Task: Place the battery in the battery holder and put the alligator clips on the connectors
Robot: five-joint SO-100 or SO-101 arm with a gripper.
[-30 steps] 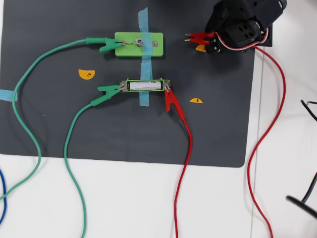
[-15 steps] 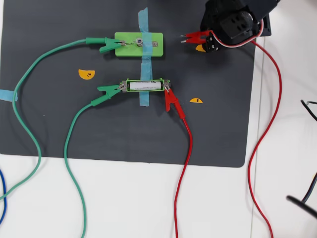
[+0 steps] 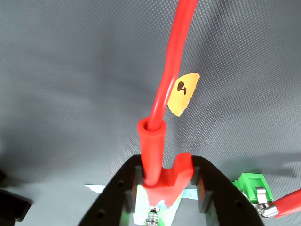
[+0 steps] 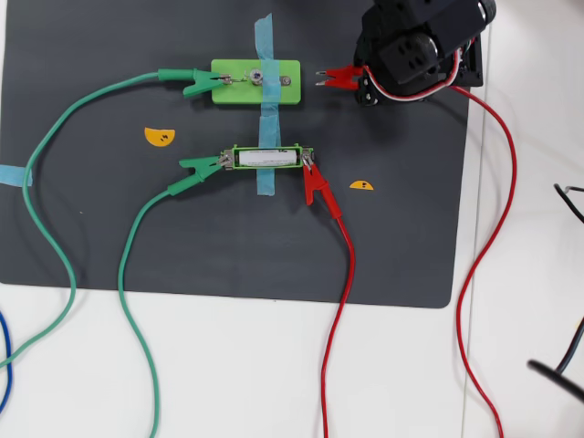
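My gripper (image 4: 354, 78) is shut on a red alligator clip (image 4: 333, 78) at the top right of the mat. The clip's metal jaws point left, a short gap from the right connector of the solid light-green block (image 4: 255, 82). In the wrist view my black fingers (image 3: 207, 188) squeeze the clip's red sleeve (image 3: 155, 155), and its metal tip (image 3: 151, 217) shows below. A green clip (image 4: 196, 82) sits on the block's left end. The white battery (image 4: 267, 158) lies in the green battery holder (image 4: 235, 158), with a green clip (image 4: 196, 169) on its left tab and a red clip (image 4: 315, 182) on its right tab.
The dark mat (image 4: 109, 228) lies on a white table. Blue tape (image 4: 265, 46) crosses the block and the holder. Yellow half-round stickers (image 4: 160, 137) (image 4: 361, 185) lie on the mat; one shows in the wrist view (image 3: 183, 94). Red and green wires trail to the front edge.
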